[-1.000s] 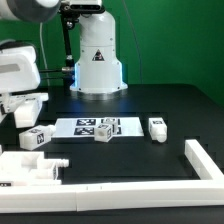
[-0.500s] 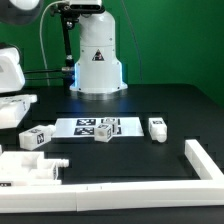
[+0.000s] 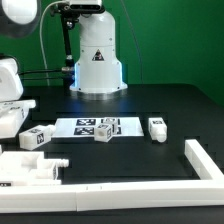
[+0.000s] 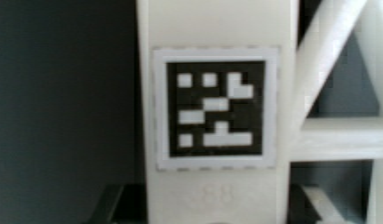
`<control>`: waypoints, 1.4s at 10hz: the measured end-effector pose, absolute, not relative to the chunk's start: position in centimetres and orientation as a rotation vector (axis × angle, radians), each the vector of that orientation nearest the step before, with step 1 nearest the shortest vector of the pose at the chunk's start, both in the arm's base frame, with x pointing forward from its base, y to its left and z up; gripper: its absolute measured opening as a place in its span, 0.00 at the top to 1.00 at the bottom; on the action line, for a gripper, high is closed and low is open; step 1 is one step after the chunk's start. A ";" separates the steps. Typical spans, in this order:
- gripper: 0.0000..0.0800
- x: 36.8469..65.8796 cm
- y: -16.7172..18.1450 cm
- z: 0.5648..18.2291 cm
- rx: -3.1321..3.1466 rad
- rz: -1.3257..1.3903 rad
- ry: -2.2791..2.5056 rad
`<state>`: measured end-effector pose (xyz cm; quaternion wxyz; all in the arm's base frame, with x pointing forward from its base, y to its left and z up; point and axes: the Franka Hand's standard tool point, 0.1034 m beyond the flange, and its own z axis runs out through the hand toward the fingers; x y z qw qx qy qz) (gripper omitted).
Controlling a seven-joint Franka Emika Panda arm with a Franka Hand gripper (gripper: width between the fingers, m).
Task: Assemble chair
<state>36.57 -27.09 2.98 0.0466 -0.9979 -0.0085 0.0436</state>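
In the wrist view my gripper [image 4: 209, 197] is shut on a long white chair part [image 4: 209, 40] that carries a black-and-white tag. A dark finger [image 4: 127, 200] shows on each side of it. A white slatted piece [image 4: 339, 70] lies right behind it. In the exterior view the gripper [image 3: 8, 103] is at the left edge, just above the table, with the white part [image 3: 12, 120] in it. Loose white parts lie on the black table: a tagged block [image 3: 36, 137], a small cube [image 3: 103, 134] and a short peg piece [image 3: 157, 128].
The marker board [image 3: 85, 126] lies mid-table. More white parts [image 3: 30, 168] are stacked at the front left. A white L-shaped rail [image 3: 205, 165] runs along the front and right. The robot base [image 3: 97, 60] stands at the back.
The arm has moved toward the exterior view's left and slightly down with the white part; less of it shows now. The loose parts have not moved.
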 end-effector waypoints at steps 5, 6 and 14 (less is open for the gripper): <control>0.64 35.8 -25.0 0.7 -3.053 0.186 0.022; 0.64 36.3 -24.4 0.6 -3.055 0.188 0.050; 0.19 40.3 -22.0 4.4 -2.977 0.213 0.096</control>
